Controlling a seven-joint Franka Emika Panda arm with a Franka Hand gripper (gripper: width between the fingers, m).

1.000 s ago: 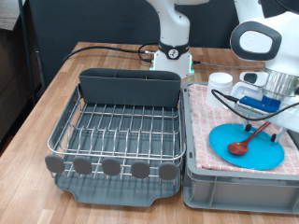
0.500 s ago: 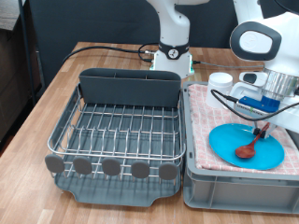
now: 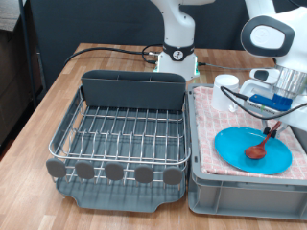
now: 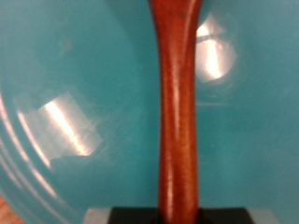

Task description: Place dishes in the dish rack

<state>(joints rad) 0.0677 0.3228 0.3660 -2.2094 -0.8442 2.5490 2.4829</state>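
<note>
The claw grips the slim handle of a reddish-brown wooden spoon, its rounded bowl hanging just over a glossy round blue plate in a grey tub lined with pink checked cloth. A small white cup stands behind. The silver wire dish rack sits on the wooden table at the exterior view's left.

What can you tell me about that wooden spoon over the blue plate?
The wooden spoon is reddish-brown, smooth and glossy, with a slim straight handle and a small round bowl. It tilts, handle up toward the tool, which grips its upper end, bowl down over the blue plate. Whether the bowl touches the plate cannot be told.
</note>
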